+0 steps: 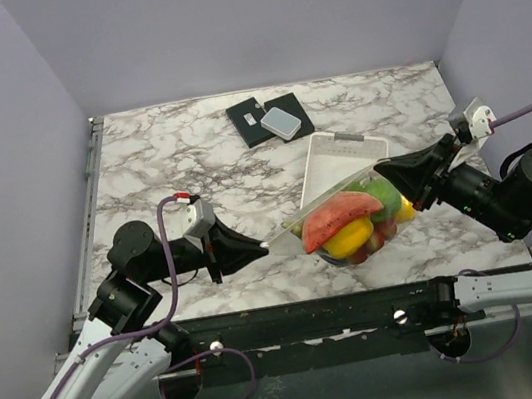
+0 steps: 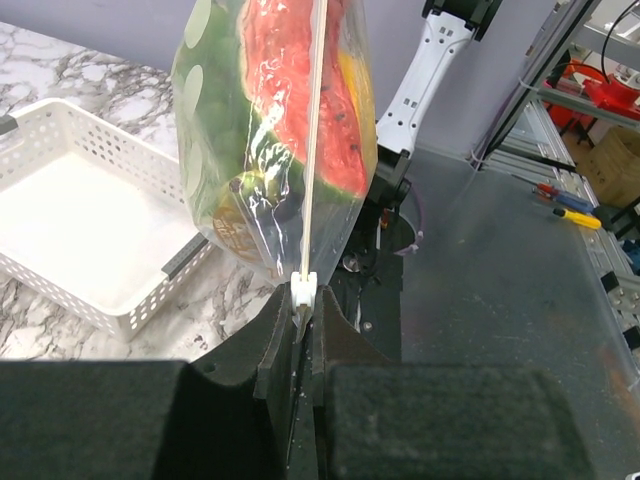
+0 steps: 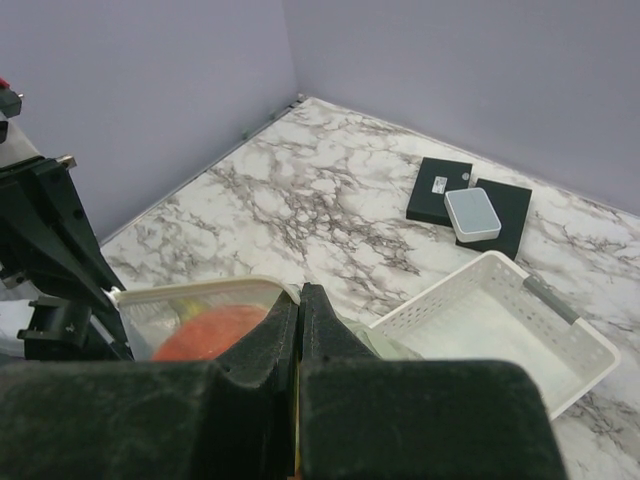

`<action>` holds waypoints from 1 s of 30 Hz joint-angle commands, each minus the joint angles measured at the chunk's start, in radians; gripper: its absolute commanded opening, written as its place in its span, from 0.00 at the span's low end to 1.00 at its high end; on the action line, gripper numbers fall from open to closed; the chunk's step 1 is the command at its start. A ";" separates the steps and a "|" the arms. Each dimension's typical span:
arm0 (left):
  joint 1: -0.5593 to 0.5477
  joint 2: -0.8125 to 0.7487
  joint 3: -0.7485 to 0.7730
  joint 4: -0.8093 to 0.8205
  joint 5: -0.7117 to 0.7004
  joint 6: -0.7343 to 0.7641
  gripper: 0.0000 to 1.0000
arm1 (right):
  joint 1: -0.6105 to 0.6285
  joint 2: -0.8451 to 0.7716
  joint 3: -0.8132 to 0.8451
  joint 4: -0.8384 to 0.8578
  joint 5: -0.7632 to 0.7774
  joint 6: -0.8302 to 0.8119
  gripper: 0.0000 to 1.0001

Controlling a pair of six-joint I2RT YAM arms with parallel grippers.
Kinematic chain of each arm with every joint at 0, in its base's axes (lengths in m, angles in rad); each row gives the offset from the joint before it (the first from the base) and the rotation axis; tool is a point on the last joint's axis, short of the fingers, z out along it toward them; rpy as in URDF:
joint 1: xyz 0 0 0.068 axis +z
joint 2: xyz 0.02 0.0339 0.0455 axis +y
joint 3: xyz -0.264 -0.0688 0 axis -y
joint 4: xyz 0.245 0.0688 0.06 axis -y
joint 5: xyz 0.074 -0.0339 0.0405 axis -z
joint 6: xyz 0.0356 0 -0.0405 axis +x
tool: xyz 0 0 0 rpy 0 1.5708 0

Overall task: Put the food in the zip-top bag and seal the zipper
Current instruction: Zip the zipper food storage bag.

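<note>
I have the zip-top bag strung between both arms, clear of the marble tabletop as far as the left wrist view shows. The left pincer is pinched on the near end of the zipper, with its fingers clamped just below a small white tab where the strip ends. From there the strip runs straight and taut away from the camera. The right pincer is pressed together on the opposite upper corner of the bag, and its wrist view shows the fingers meeting with the bag's edge right at their tips. I cannot tell whether the zipper is pressed closed along its whole length. Inside the bag I can make out the watermelon slice lying on top, the yellow lemon under it, the green grapes toward the right arm, and the red strawberries low at the near side. In the overhead view the bag overlaps the near end of the white basket. I cannot say whether it touches the basket. Farther back on the tabletop lie two flat black boxes, with a pale grey case resting on them.
</note>
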 commanded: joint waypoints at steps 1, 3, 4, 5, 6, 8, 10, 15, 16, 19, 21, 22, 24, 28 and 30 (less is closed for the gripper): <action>0.000 -0.001 -0.006 -0.071 -0.022 -0.003 0.16 | -0.003 -0.025 0.035 0.124 0.050 -0.018 0.01; 0.002 -0.001 -0.003 -0.072 -0.034 -0.003 0.35 | -0.003 -0.013 0.045 0.109 0.037 -0.018 0.01; 0.001 0.001 -0.001 -0.074 -0.043 -0.005 0.43 | -0.002 -0.008 0.050 0.102 0.032 -0.019 0.01; 0.001 0.001 0.002 -0.075 -0.052 -0.005 0.49 | -0.002 -0.004 0.052 0.097 0.023 -0.019 0.01; 0.001 0.001 0.007 -0.076 -0.064 -0.005 0.56 | -0.002 -0.002 0.054 0.095 0.012 -0.021 0.01; 0.002 0.001 0.019 -0.078 -0.095 -0.002 0.66 | -0.003 0.004 0.056 0.089 -0.006 -0.022 0.01; 0.001 0.001 0.037 -0.084 -0.132 0.004 0.73 | -0.002 0.014 0.061 0.075 -0.019 -0.022 0.01; 0.001 0.014 0.081 -0.088 -0.213 0.024 0.84 | -0.002 0.041 0.074 0.034 -0.052 -0.020 0.01; 0.001 0.020 0.090 -0.088 -0.227 0.027 0.87 | -0.003 0.047 0.076 0.025 -0.059 -0.019 0.01; 0.002 0.038 0.118 -0.088 -0.251 0.036 0.92 | -0.003 0.076 0.093 -0.018 -0.078 -0.014 0.01; 0.001 0.052 0.139 -0.089 -0.260 0.043 0.96 | -0.002 0.096 0.101 -0.048 -0.093 -0.010 0.01; 0.002 0.059 0.150 -0.089 -0.264 0.046 0.97 | -0.002 0.105 0.104 -0.059 -0.102 -0.007 0.01; 0.001 0.072 0.170 -0.089 -0.268 0.051 0.99 | -0.002 0.127 0.105 -0.081 -0.121 -0.005 0.01; 0.001 0.100 0.211 -0.088 -0.272 0.062 0.99 | -0.002 0.165 0.103 -0.103 -0.171 0.000 0.01; 0.001 0.111 0.228 -0.089 -0.268 0.066 0.99 | -0.002 0.180 0.095 -0.103 -0.193 0.003 0.01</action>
